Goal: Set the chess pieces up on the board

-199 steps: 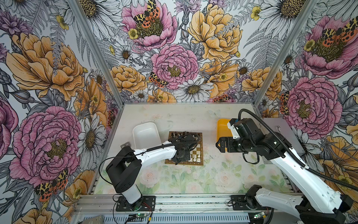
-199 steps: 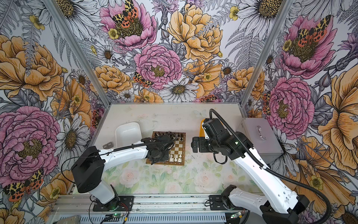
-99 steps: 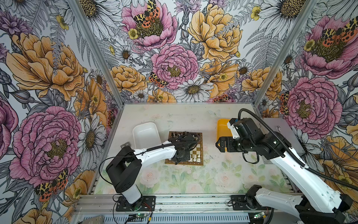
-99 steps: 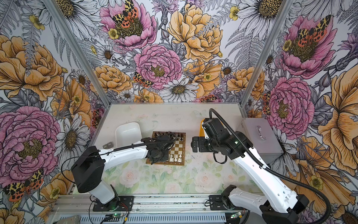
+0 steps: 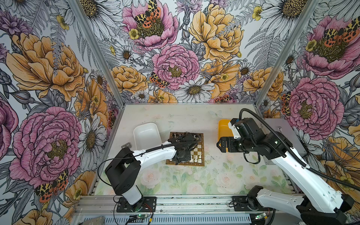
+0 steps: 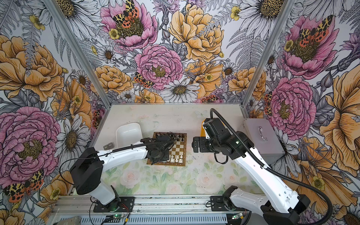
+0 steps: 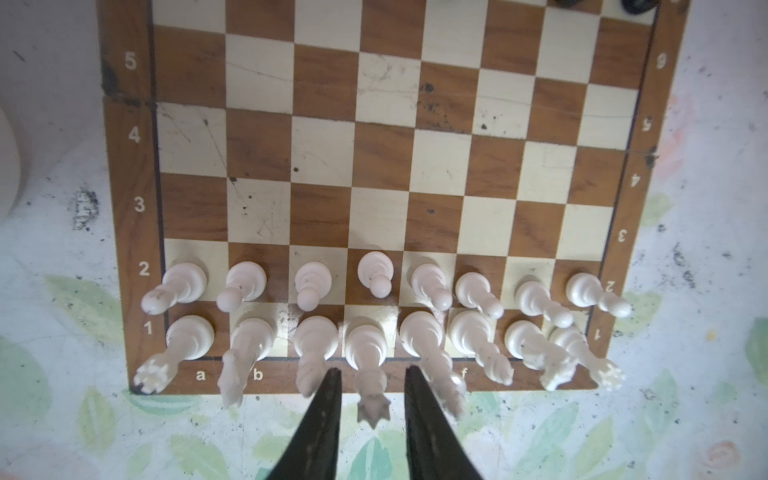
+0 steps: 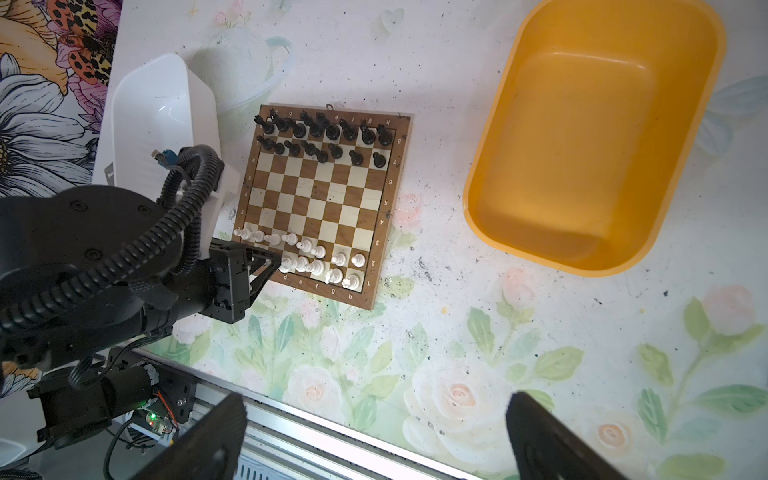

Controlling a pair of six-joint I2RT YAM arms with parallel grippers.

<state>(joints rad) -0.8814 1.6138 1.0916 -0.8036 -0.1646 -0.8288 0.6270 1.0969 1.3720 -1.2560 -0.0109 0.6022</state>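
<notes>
Since the earlier frames both arms have barely shifted in the top views, but the left gripper [image 7: 372, 375] has eased apart. Its fingers [image 7: 328, 399] now flank the white queen [image 7: 368, 345] with a sliver of gap each side, so we read the piece as let go. The narrow spread probably spares its close neighbours. On the board [image 5: 198, 148], white chess pieces [image 7: 307, 282] fill two rows at 6 o'clock and black ones [image 8: 324, 133] two rows at 12 o'clock. The right gripper [image 5: 219, 145] waits at 3 o'clock, spread wide and grasping nothing, likely to stay clear. The yellow tray [image 8: 602, 124] shows no pieces; setup looks nearly complete.
</notes>
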